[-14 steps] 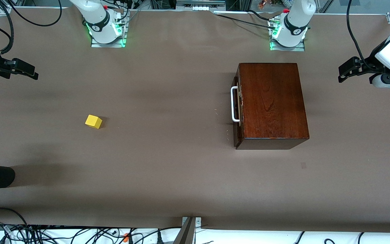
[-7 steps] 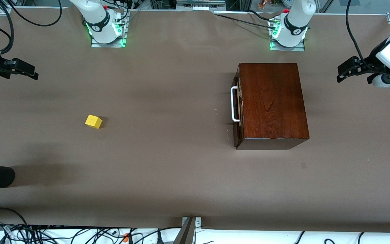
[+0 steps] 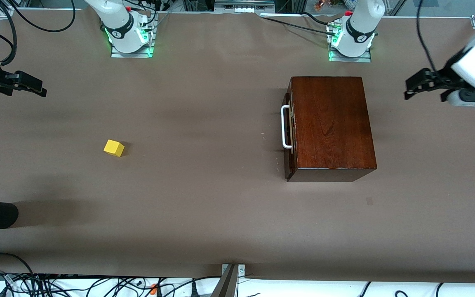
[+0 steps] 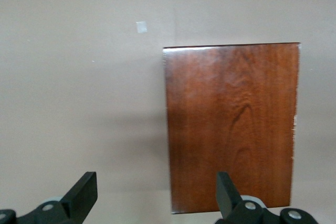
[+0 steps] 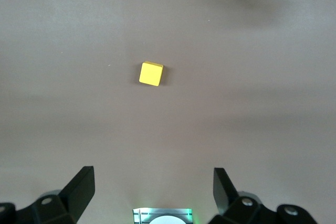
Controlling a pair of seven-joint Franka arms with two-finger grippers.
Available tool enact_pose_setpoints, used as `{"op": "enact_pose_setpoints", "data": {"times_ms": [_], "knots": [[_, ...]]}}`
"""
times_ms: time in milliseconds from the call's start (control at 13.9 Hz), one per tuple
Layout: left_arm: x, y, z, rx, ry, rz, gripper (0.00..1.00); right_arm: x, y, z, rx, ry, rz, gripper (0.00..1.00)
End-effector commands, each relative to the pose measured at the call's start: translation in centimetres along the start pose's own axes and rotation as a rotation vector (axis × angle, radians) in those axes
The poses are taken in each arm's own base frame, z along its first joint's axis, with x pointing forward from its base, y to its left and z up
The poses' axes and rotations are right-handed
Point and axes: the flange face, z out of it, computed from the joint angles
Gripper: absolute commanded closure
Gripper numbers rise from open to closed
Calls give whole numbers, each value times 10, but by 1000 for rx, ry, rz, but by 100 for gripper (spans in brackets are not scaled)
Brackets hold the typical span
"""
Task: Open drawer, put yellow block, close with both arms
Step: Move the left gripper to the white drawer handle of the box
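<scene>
Brown paper covers the whole table [image 3: 204,214], and at the right-centre of the front frame sits my drawer [image 3: 288,132], shut flush in its dark wooden box [image 3: 332,123], white handle [image 3: 284,126] turned toward the frame's left where an arm can hook it. Well apart, at the frame's left-centre, the yellow block [image 3: 114,148] lies loose on bare paper. My left gripper [image 3: 417,84] hangs at the right edge and my right gripper [image 3: 25,84] at the left edge, both with fingers spread wide and empty, the right one still and the left one starting in toward the drawer box.
</scene>
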Motion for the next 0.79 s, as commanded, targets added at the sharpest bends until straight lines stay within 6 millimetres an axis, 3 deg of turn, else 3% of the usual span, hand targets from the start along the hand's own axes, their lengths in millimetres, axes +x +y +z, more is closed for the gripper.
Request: {"op": "enact_pose_setpoints", "data": {"times_ms": [0,505,649,721], "knots": [[-9,64,4,-11,-7,-8,0,-2,2,-7,1,0,-6,0],[-44,272,42,32,-32,-112,0,-2,2,-7,1,0,-6,0],[-61,330,69,76,-36,-125,0,-2,2,-7,1,0,-6,0],[-63,348,81,105,-25,-122,0,-2,2,-8,1,2,-8,0]]}}
